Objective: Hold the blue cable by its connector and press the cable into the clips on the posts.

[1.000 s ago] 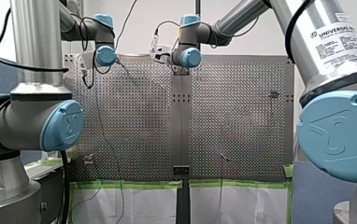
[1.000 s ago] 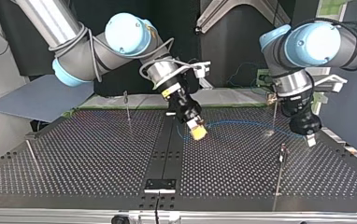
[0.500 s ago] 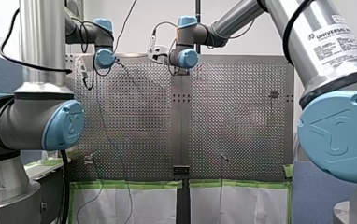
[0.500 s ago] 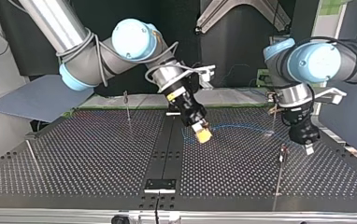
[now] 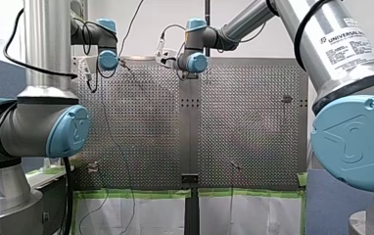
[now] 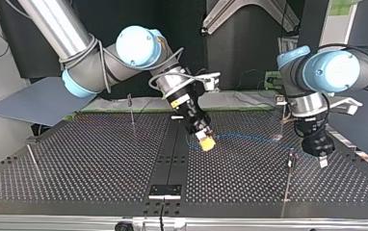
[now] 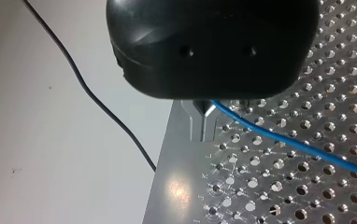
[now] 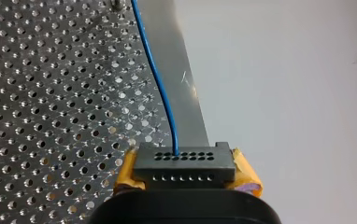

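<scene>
At mid-table, right gripper (image 6: 204,142): closed tight on the black connector (image 8: 184,163), one yellow pad (image 8: 246,175) at each end of it; held low over the perforated table (image 6: 100,168), beside the dark centre strip.
Blue cable (image 8: 160,88), root: leaves the connector's face through one of its holes and runs straight ahead of the right gripper, away from it.
Blue cable, long axis: in the top view a shallow arc from the connector toward the view's right, ending at my left gripper (image 6: 321,156).
Left gripper: black body low over the table near the top view's right edge; in the left wrist view the cable comes out from under that body and slants off across the holes. Whether it is clamped on the cable, I cannot tell; the body hides it.
Nearest post (image 6: 290,161): thin, upright, just beside the left gripper on the camera side in the top view; the cable passes close behind it, and whether it touches the clip cannot be told.
Far post (image 6: 131,107): at the top view's left, well apart from the cable.
Nearer arm: my left, by a wide margin; my right only anchors the connector end.
Judgement: the coming press turns on carrying the span beside the left gripper sideways toward the nearest post's clip, with the right gripper keeping the line taut.
</scene>
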Robot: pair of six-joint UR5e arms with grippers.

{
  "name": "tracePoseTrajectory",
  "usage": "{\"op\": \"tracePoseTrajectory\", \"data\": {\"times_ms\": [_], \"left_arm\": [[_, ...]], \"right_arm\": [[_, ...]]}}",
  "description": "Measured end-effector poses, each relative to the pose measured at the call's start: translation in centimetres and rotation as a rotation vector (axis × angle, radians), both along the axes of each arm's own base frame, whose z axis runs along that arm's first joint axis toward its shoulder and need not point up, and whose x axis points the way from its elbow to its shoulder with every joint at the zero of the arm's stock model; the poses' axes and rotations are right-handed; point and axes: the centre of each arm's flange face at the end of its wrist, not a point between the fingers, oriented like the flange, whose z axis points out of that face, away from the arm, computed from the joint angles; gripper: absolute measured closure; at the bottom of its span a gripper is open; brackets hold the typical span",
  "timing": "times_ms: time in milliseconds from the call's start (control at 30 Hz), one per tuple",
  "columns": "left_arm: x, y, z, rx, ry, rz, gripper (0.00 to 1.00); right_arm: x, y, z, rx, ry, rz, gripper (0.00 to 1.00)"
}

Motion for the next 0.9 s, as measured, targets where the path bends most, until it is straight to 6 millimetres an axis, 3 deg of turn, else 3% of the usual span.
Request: {"op": "tracePoseTrajectory", "data": {"times_ms": [467, 700, 900], "left_arm": [[0.1, -0.1, -0.2, -0.009, 0.004, -0.020, 1.00], [0.7, -0.3, -1.6, -0.003, 0.042, -0.031, 1.00], [1.1, -0.1, -1.7, -0.004, 0.029, -0.037, 1.00]], "right_arm": [[-0.1, -0.5, -0.5, 0.005, 0.004, -0.009, 0.98], [-0.3, -0.9, -0.6, 0.007, 0.006, -0.017, 0.98], [-0.6, -1.5, -0.8, 0.008, 0.006, -0.026, 0.98]]}}
